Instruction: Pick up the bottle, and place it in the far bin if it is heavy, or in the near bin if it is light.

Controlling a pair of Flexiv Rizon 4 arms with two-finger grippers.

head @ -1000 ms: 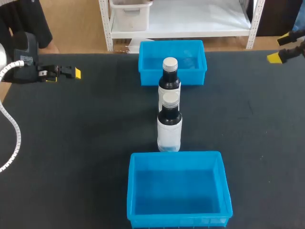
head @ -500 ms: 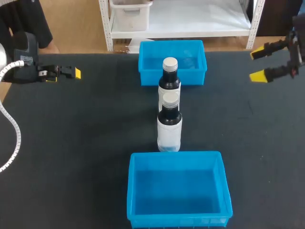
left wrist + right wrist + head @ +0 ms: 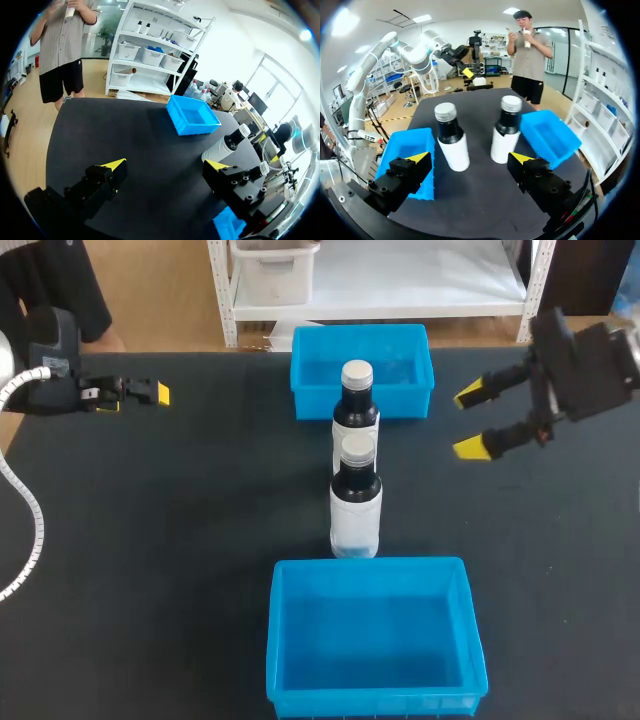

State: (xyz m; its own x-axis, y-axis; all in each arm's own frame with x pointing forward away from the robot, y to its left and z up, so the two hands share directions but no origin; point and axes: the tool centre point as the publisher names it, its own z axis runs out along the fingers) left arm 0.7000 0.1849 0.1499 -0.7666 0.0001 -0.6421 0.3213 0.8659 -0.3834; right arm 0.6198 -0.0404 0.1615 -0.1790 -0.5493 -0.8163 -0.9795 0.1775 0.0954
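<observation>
The black desk carried everything. The blue near bin, the larger in view, sat at 6 o'clock, and the blue far bin sat at 12 o'clock. The right arm came in at 2 o'clock and the left arm at 10 o'clock. Two dark bottles with white labels and pale caps stood upright in a row between the bins. The near bottle stood just beside the near bin's far rim, the far bottle close to the far bin, and the right wrist view showed a gap between them. The right claw hung released at 2 o'clock of the bottles, fingers wide, pointing toward both and touching neither. The left claw hung well apart at 10 o'clock, also released, holding nothing.
</observation>
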